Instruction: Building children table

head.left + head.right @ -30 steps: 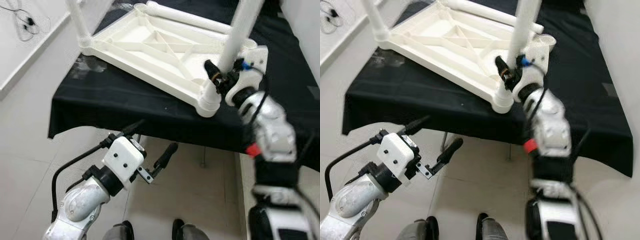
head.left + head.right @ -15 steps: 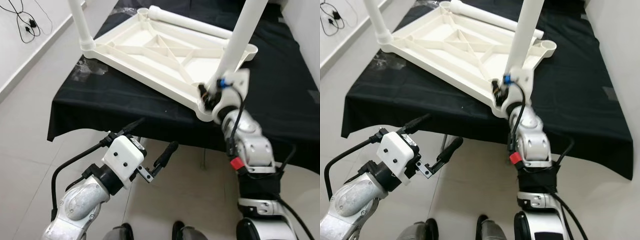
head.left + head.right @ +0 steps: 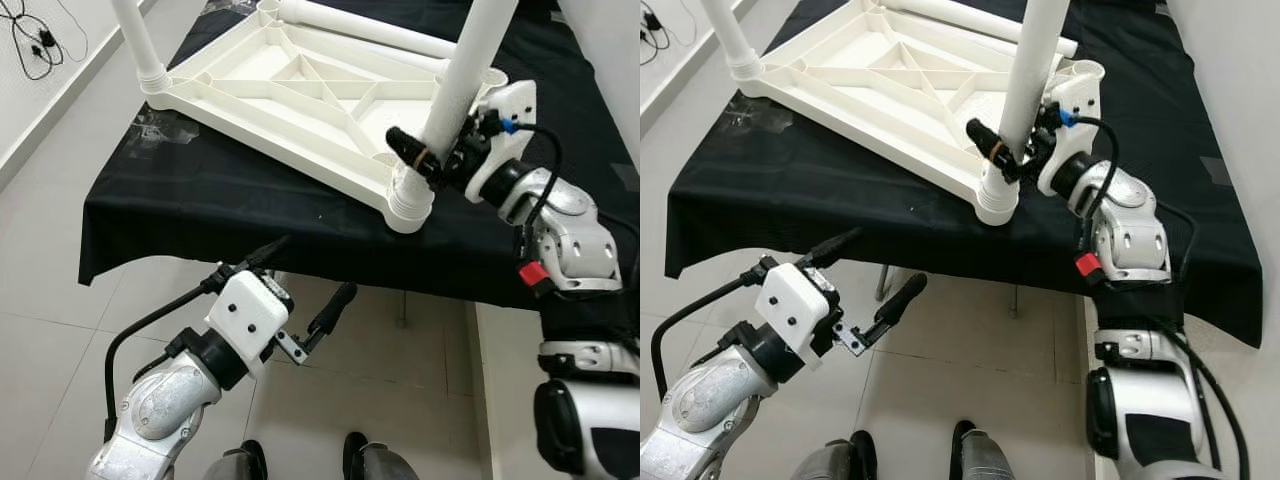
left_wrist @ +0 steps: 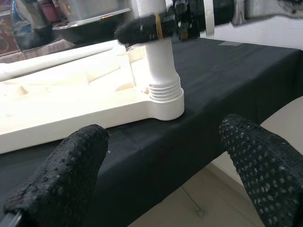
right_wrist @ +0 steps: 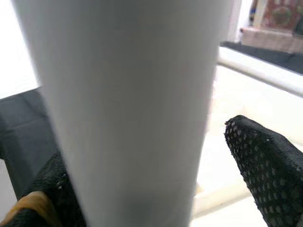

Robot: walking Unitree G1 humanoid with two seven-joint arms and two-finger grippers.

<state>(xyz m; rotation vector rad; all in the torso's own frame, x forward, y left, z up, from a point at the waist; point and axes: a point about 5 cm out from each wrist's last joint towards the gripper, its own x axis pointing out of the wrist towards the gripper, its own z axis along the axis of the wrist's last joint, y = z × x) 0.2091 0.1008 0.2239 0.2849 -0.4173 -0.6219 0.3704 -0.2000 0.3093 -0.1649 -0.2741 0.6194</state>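
A white plastic table top (image 3: 300,95) lies upside down on the black-clothed table (image 3: 200,200). One white leg (image 3: 460,80) stands in its near right corner socket (image 3: 408,205). Another leg (image 3: 135,40) stands at the left corner, and a loose leg (image 3: 365,25) lies along the far side. My right gripper (image 3: 432,150) reaches in from the right and straddles the near right leg just above the socket. One finger (image 5: 265,175) stands slightly off the leg, so the gripper is open. My left gripper (image 3: 300,283) hangs open in front of the table's front edge, holding nothing.
The black cloth hangs over the front edge (image 3: 250,255) beyond my left gripper. Crumpled clear wrap (image 3: 160,130) lies on the cloth at the left. Cables (image 3: 30,30) hang on the white wall at far left. A person's feet (image 3: 300,465) stand below.
My right arm has swung up and out to the right, and its gripper now meets the leg from the side instead of from the front. The left arm is still.
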